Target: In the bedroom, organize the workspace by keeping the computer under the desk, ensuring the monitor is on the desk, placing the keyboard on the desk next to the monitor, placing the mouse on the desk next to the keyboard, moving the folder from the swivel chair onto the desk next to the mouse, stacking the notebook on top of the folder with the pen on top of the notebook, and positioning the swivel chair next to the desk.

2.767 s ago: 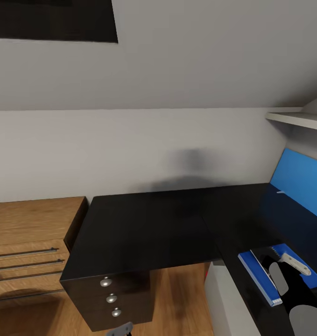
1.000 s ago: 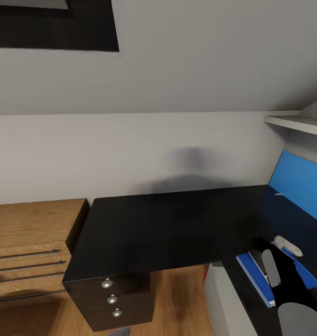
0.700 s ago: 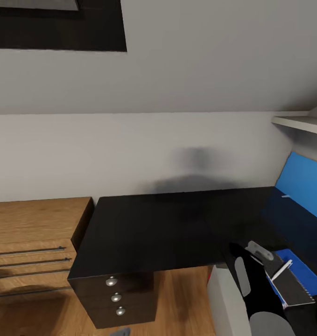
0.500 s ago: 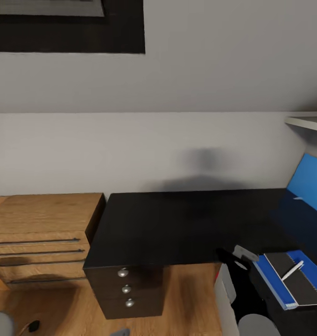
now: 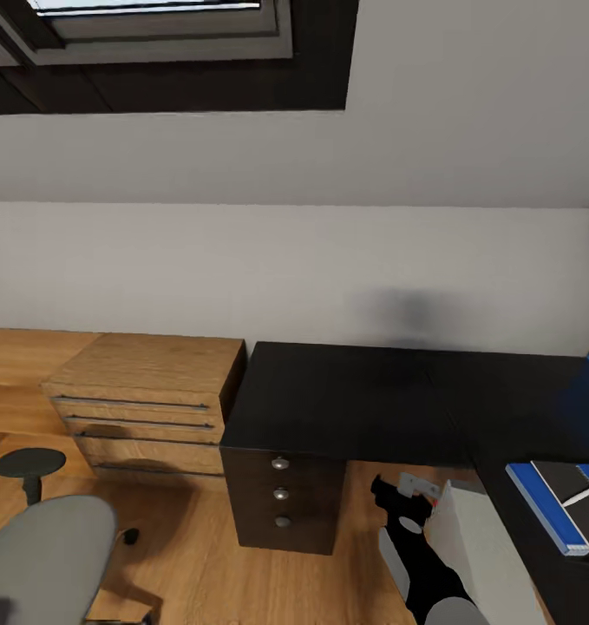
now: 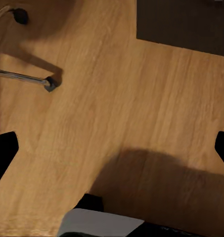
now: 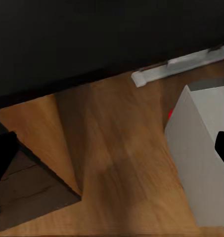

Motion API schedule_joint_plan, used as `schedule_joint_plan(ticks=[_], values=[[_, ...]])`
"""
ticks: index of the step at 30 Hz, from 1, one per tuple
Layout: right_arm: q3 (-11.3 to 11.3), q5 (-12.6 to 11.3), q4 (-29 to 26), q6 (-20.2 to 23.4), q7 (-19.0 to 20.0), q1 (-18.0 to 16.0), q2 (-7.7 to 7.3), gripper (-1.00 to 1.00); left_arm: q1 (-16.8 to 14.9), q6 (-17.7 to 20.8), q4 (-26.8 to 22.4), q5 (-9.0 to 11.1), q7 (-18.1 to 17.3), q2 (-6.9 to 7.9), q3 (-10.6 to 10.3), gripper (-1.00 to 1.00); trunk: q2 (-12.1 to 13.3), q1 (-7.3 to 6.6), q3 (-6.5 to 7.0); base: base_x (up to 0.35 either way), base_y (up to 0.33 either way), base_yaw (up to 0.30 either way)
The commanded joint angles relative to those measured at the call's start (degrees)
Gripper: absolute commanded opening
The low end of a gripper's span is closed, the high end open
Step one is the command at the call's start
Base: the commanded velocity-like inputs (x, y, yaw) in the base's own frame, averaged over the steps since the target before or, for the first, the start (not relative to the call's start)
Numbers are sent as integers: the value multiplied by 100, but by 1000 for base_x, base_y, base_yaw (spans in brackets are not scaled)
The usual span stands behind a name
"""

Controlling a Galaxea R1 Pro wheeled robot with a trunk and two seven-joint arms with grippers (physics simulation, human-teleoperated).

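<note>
Folder, bright blue; notebook atop, pen seemingly uppermost.

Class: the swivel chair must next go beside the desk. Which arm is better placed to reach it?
Probably the left. The swivel chair stands at the robot's left, while the right gripper hangs near the desk and computer.

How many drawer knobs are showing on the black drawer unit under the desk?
3, in a vertical row on the black drawer unit front: top knob, middle knob, bottom knob. None seem hidden.
</note>
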Motion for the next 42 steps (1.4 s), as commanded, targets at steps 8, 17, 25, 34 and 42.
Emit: schedule_joint_plan(ticks=[8, 17, 25, 34, 42], values=[[218, -14, 876, -1467, 38, -4, -8, 100, -9, 343, 20, 97, -396, 5, 542, 100, -7, -3, -10, -325, 94, 157], [259, -8, 2902, -2522, 350, -4, -77, 100, -9, 159, -22, 76, -425, 3, 640, 100, -7, -3, -10, -259, 51, 8], [251, -24, 3394, -2607, 422, -2, -292, 100, -13, -418, -29, 77, -443, 11, 648, 100, 234, -134, 97, -24, 3, 0], [254, -7, 3421, -2621, 425, -2, -277, 100, -17, 943, 32, 132, -457, 143, 669, 100, 595, -332, 265, -1, 0, 17], [254, 16, 3455, -3030, 420, 100, -231, 100, -17, 971, 402, 137, -458, 131, 681, 100, 916, -508, 454, -5, 0, 143]])
